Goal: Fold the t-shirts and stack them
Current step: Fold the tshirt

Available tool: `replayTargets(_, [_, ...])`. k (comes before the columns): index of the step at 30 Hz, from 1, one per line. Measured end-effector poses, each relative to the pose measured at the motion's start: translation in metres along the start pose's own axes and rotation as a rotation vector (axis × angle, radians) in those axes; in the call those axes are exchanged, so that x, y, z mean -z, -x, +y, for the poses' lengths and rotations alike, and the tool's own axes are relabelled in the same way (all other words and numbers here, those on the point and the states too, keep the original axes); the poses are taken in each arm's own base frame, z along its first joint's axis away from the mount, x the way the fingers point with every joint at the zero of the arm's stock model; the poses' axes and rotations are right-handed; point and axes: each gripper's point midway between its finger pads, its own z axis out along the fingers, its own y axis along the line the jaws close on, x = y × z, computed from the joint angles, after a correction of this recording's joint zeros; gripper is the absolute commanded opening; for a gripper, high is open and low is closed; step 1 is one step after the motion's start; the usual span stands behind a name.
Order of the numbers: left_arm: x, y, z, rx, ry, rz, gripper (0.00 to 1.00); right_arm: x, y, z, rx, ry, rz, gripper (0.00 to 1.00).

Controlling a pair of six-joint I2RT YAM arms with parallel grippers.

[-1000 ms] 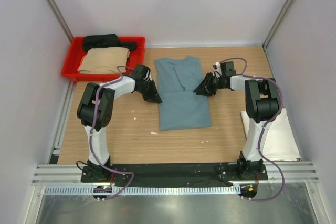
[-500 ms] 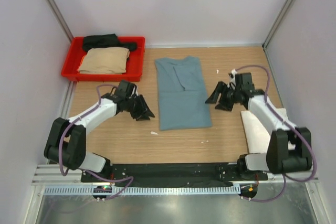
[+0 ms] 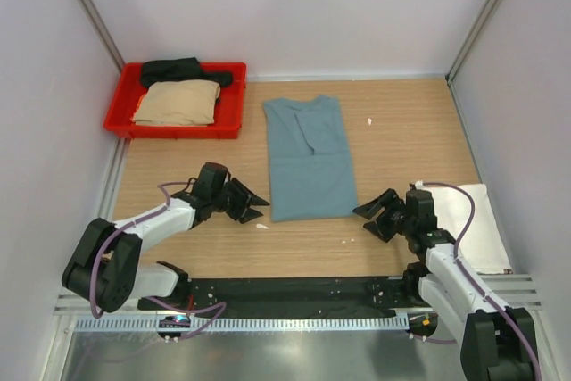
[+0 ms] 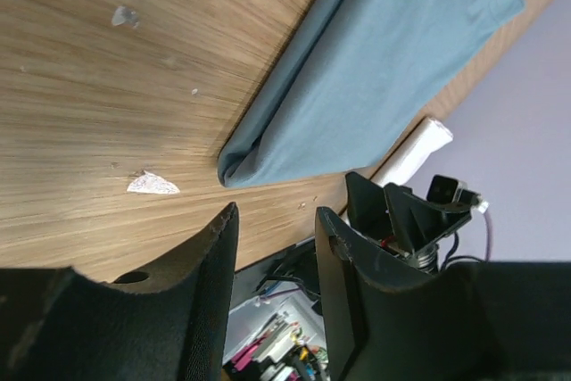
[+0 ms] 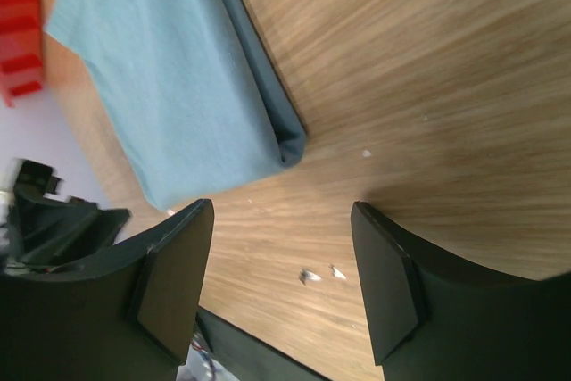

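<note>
The teal-blue t-shirt lies folded into a long strip in the middle of the table. Its near left corner shows in the left wrist view, its near right corner in the right wrist view. My left gripper hovers open just left of that near edge, holding nothing. My right gripper stands open just right of it, also with nothing in it. A tan t-shirt and a black t-shirt lie in the red tray. A white t-shirt lies at the right, partly under the right arm.
The red tray sits at the back left corner. Small white scraps lie on the wood near the shirt's front edge. Grey walls close in both sides, and a black base plate runs along the near edge.
Both arms have drawn back from the teal-blue shirt's sides toward its near corners. Both grippers' jaws have opened wider. The shirt has stayed in place.
</note>
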Motion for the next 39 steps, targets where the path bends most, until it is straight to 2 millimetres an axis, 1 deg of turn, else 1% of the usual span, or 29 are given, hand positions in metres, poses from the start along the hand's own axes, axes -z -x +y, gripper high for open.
replayTargets(2, [-0.003,0.000,0.003,0.034,-0.001,-0.010,0.41,-0.002,0.004,0.001,-0.023,0.031,-0.041,0.65])
replayTargets(7, [-0.006,0.002,0.005,0.077,-0.006,-0.036,0.41,-0.008,0.006,-0.001,-0.070,0.041,-0.059,0.61])
replayTargets(12, [-0.007,0.004,0.006,0.055,0.014,-0.044,0.42,-0.012,0.008,0.000,-0.063,0.021,-0.040,0.59])
replayTargets(16, [-0.012,0.005,0.003,0.011,0.049,-0.031,0.43,-0.016,0.010,0.003,-0.042,0.004,-0.007,0.57])
replayTargets(17, [-0.014,0.005,0.004,0.007,0.059,-0.027,0.43,-0.017,0.009,0.004,-0.038,0.004,0.003,0.56])
replayTargets(20, [-0.018,0.000,0.020,-0.017,0.116,-0.004,0.43,-0.019,0.008,0.005,-0.009,-0.003,0.029,0.56])
replayTargets(22, [-0.017,-0.002,0.028,-0.049,0.168,0.009,0.44,-0.019,0.010,0.004,0.038,-0.028,0.049,0.57])
replayTargets(24, [-0.015,0.000,0.022,-0.122,0.196,0.020,0.44,-0.019,0.012,0.003,0.108,-0.061,0.075,0.57])
replayTargets(28, [-0.014,0.007,-0.005,-0.278,0.183,0.022,0.47,-0.022,0.013,0.003,0.172,-0.109,0.153,0.58])
replayTargets(29, [-0.014,0.007,-0.008,-0.310,0.181,0.025,0.48,-0.023,0.013,0.003,0.179,-0.117,0.167,0.57])
replayTargets(31, [-0.016,0.006,-0.003,-0.345,0.195,0.039,0.48,-0.022,0.013,0.003,0.195,-0.123,0.175,0.57])
replayTargets(35, [-0.024,0.002,0.018,-0.381,0.264,0.084,0.48,-0.020,0.016,-0.001,0.226,-0.155,0.176,0.57])
replayTargets(37, [-0.029,0.001,0.030,-0.393,0.300,0.107,0.48,-0.019,0.020,-0.003,0.254,-0.182,0.179,0.54])
replayTargets(39, [-0.032,-0.002,0.031,-0.402,0.301,0.131,0.47,-0.021,0.022,-0.004,0.272,-0.196,0.193,0.53])
